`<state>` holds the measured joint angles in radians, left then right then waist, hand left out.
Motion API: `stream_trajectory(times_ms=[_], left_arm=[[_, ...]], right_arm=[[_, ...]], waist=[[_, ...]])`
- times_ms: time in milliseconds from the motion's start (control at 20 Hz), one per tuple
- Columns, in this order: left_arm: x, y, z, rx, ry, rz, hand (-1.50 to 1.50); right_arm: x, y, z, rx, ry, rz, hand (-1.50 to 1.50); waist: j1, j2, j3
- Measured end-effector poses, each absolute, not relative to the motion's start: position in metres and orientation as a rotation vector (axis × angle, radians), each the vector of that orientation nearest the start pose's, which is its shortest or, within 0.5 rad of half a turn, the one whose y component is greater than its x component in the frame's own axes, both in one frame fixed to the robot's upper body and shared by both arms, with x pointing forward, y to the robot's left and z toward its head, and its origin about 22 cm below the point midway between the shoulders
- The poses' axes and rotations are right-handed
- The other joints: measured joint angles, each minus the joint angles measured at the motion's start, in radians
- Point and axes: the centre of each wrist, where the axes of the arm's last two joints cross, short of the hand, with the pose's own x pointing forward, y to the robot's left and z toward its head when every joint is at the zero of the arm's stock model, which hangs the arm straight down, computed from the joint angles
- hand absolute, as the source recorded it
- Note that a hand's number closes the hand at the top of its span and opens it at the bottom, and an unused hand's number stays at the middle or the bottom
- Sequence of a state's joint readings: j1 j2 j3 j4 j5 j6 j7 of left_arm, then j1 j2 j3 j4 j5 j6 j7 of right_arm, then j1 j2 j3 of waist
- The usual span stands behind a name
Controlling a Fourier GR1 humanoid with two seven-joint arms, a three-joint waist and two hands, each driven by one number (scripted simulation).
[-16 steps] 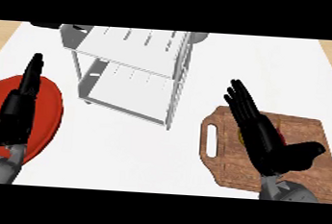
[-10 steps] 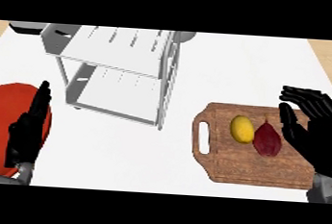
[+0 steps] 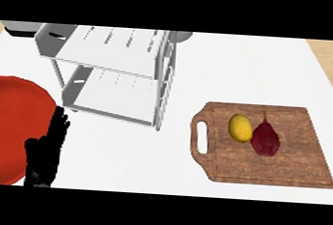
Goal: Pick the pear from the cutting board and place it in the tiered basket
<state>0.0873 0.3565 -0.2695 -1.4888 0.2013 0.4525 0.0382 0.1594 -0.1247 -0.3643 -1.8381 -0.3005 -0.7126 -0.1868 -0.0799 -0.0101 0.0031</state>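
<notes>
A dark red pear (image 3: 266, 139) with a thin stem lies on the wooden cutting board (image 3: 294, 168) at the right of the head view. A yellow oval fruit (image 3: 240, 127) lies just left of it, touching or nearly touching. The white two-tiered wire basket (image 3: 119, 48) stands at the upper left, both shelves bare. My left hand (image 3: 46, 152) rests at the lower left with its fingers straight and pointing up, far from the board. My right hand does not show.
A large red plate (image 3: 5, 124) lies at the left edge, partly behind my left hand. A grey object (image 3: 17, 28) sits at the top left corner behind the basket. White counter (image 3: 138, 156) lies between the basket and the board.
My right hand has left the view, uncovering the whole board with both fruits. The left hand has moved and sits lower and closer to the bottom edge.
</notes>
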Motion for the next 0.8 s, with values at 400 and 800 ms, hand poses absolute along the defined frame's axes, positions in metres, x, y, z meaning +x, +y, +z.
stream_trajectory(times_ms=[400, 800], left_arm=[[0.207, 0.249, -0.041, 0.282, -1.331, 0.0, 0.0], [0.216, 0.247, -0.039, 0.248, -1.345, -0.027, 0.0]], right_arm=[[0.107, -0.341, 0.056, -0.82, -1.53, -0.668, -1.5], [0.075, -0.333, 0.088, -0.909, -1.226, -0.275, -1.5]], waist=[[0.054, 0.008, -0.004], [0.086, 0.019, -0.007]])
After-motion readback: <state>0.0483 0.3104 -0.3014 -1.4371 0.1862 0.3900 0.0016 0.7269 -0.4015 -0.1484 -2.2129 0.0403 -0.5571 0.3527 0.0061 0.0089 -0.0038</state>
